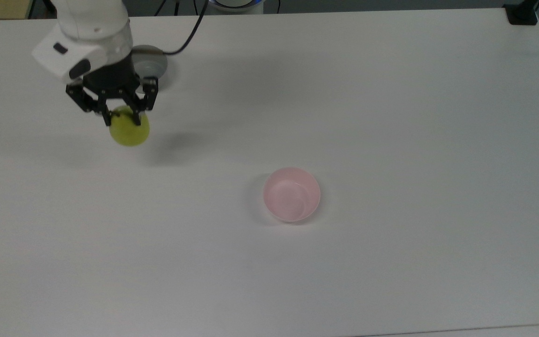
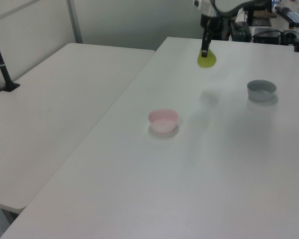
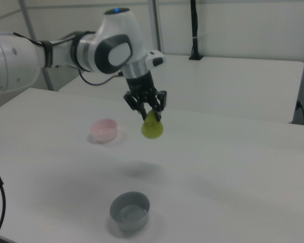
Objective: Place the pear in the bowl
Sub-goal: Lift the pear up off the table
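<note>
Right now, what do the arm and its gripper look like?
The arm is glossy white with dark grey joint bands and a blue light on top. A thin black cable loops off it. The gripper is black, two-fingered, under a white wrist block.

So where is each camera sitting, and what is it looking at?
Top view: high above, looking down on the white table, pink bowl and the gripper holding the pear.
Left view: off the table's end, looking along it; pear dangling, grey bowl beyond.
Right view: low on the opposite side; grey bowl nearest, white arm.
All three share the pear and pink bowl.
</note>
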You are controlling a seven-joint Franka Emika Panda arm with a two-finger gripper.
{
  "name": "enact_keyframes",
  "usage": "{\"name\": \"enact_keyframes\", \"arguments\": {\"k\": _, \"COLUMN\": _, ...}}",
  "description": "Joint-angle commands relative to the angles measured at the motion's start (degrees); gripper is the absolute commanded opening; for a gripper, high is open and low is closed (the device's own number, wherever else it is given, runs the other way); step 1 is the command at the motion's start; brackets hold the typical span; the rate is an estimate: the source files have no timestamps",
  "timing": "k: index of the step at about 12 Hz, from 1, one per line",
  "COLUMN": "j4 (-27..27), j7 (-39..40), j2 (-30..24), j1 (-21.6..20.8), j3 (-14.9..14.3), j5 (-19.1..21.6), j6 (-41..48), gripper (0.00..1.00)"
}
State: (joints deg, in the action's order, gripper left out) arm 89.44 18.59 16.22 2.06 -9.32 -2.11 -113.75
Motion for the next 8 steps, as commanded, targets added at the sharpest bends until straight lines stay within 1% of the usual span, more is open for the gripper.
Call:
{"name": "enact_keyframes", "arguments": {"k": 1, "j4": 0.4, "j7": -3.3, "j2": -6.4, "j1": -2.6, "j3": -0.3, "j5": 0.5, "j6": 8.1, "gripper": 0.09}}
{"name": "enact_keyframes", "arguments": {"k": 5, "j4": 0.6, "j7": -8.8, "j2": -11.6, "j1": -5.7, "j3": -0.3, "j5": 1.5, "j6": 14.9, "gripper": 0.09}}
{"name": "enact_keyframes", "arguments": {"k": 8, "j4": 2.0, "j7": -12.0, "j2": -14.7, "j1": -8.0, "j3": -0.9, "j5": 2.7, "j6": 15.8, "gripper": 0.09}}
